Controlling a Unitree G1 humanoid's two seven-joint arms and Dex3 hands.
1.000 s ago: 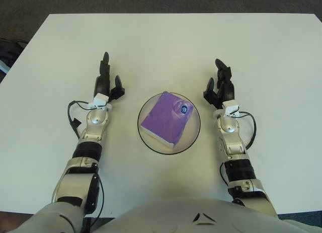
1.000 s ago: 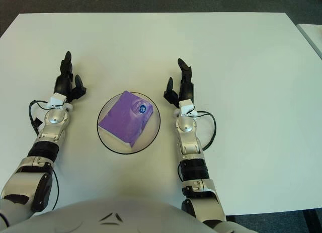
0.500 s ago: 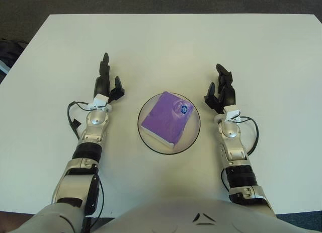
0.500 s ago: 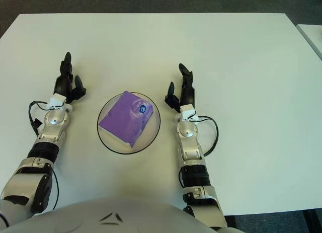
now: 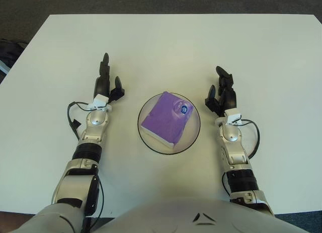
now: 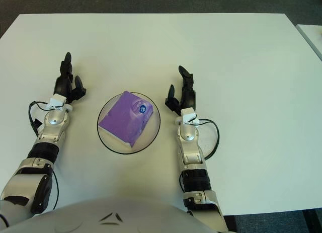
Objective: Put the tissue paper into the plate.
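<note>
Since the earlier frames, only the right hand (image 5: 221, 91) has shifted: its black three-fingered form has drawn back slightly toward the robot and slid a little to the right, away from the plate, while everything else has kept its place. Its fingers are spread and relaxed, pointing away from the robot and holding nothing. It shows just to the right of the round, clear plate with a dark rim (image 5: 193, 135), apart from that rim.

A purple, soft rectangular pack of tissue paper (image 5: 166, 117) lies inside the plate, set at a diagonal so that one corner points away from the robot and another reaches the near rim. A small round blue-and-white mark sits on its upper right part. The plate stands on the white rectangular table (image 5: 161, 42), near the middle between the two arms.

On the other side, the left hand (image 5: 106, 81) shows to the left of the plate, well clear of its rim. Its black fingers are likewise extended and loose, one pointing straight ahead, gripping nothing. Thin black cables loop beside both silver wrists.
</note>
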